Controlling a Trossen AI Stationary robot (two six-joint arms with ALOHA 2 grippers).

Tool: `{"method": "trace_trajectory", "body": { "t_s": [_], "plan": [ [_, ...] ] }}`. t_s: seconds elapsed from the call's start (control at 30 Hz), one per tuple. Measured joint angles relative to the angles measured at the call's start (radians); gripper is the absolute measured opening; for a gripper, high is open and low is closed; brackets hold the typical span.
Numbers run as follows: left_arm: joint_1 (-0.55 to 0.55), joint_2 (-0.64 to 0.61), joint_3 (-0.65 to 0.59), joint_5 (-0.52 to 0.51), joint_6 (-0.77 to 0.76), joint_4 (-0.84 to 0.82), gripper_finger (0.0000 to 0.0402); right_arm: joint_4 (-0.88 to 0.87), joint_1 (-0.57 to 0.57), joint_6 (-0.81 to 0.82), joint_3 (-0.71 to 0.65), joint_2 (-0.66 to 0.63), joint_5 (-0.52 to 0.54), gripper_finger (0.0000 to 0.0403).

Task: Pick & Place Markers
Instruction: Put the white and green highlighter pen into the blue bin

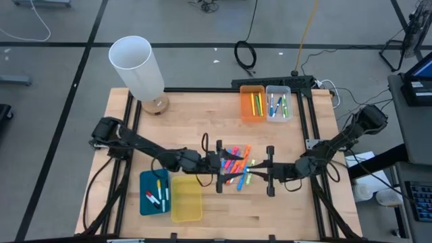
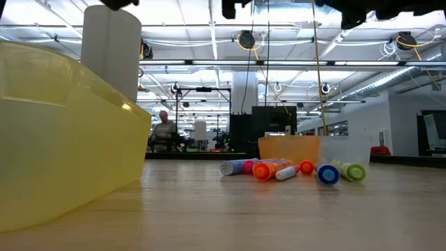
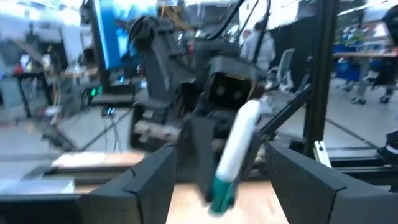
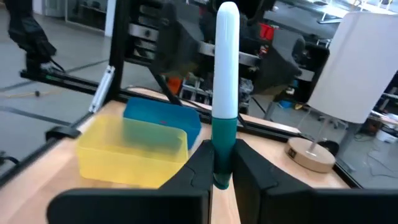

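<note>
**Two tools meet over the marker pile, one marker between them**

Both arms reach toward the middle of the wooden surface (image 1: 223,209), and I see the left tool (image 1: 219,165) and the right tool (image 1: 270,171) facing each other across the loose pile of markers (image 1: 236,167) in the high view. My right wrist camera shows the right tool (image 4: 222,163) closed tight on a white marker with a green cap (image 4: 225,93), gripped at the capped end, the white body standing up clear of the fingers. In the left wrist camera the same marker (image 3: 235,155) sits tilted between the left tool's fingers (image 3: 149,183), which stand well apart on either side of it and do not touch it that I can see.

From the low camera the pile (image 2: 293,169) lies on the surface near the centre: orange, pink, blue and green ends, touching or just beside one another.

At 12 to 1 o'clock from the pile, an orange bin (image 1: 252,103) and a clear bin (image 1: 278,102) stand side by side, each with a few markers in it. At 7 to 8 o'clock sit a blue bin (image 1: 154,192) holding some thin white markers and a yellow bin (image 1: 186,198), touching. A white cylinder on a round wooden base (image 1: 138,67) stands at 10 o'clock.
</note>
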Motion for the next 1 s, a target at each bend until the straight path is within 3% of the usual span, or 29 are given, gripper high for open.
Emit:
{"method": "trace_trajectory", "body": {
  "t_s": [0.17,0.47,0.6,0.73,0.87,1.0],
  "plan": [
    [0.002,0.063,0.022,0.072,0.036,0.097,0.0239,0.011,-0.031,0.001,0.000,0.023,-0.039,0.0024],
    [0.021,0.139,0.143,0.105,0.052,-0.022,0.0197,0.093,-0.067,0.007,0.000,0.062,-0.107,0.0024],
    [0.023,0.133,0.161,0.126,0.080,-0.068,0.0134,0.086,-0.066,0.008,0.001,0.069,-0.108,0.0024],
    [0.014,0.114,0.161,0.144,0.132,-0.066,0.0036,0.087,-0.065,0.013,0.003,0.068,-0.125,0.0024],
    [0.000,0.084,0.161,0.127,0.121,-0.089,0.0030,0.096,-0.066,0.030,0.006,0.067,-0.161,0.0027],
    [-0.036,0.010,0.161,0.039,0.131,-0.206,0.0031,0.087,-0.065,0.094,0.000,0.066,-0.149,0.0074]
  ]
}}
